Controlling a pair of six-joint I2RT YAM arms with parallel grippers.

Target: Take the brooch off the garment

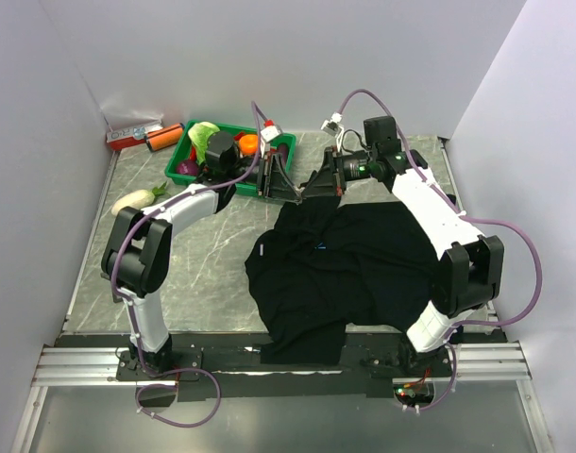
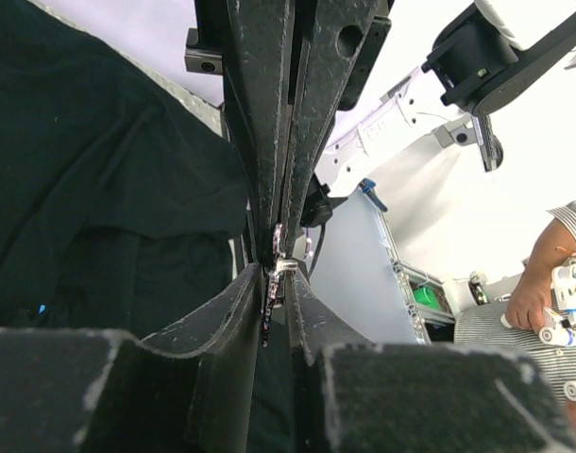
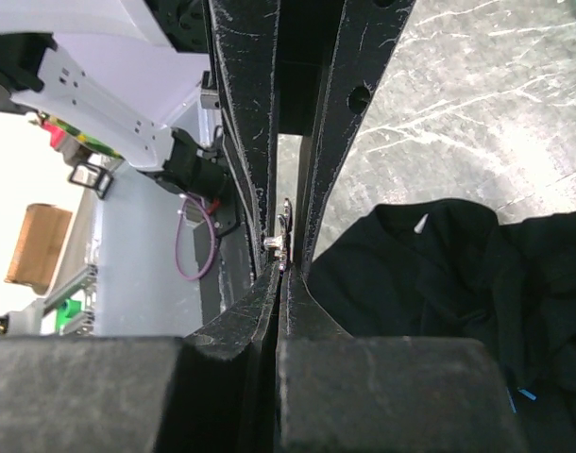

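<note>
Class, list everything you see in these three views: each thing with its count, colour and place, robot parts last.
garment: one, black, crumpled on the table, nearer than the grippers
brooch: one, silvery, pinched between both grippers' tips, clear of the fabric
tray: one, green, far side of the table
vegetables: several, green, orange and purple, in the tray
white vegetable: one, white, on the table left of the tray
orange cylinder: one, orange, far-left corner
table: one, grey marbled, under everything
left gripper: one, black, shut on the brooch
right gripper: one, black, shut on the brooch, facing the left gripper
</note>
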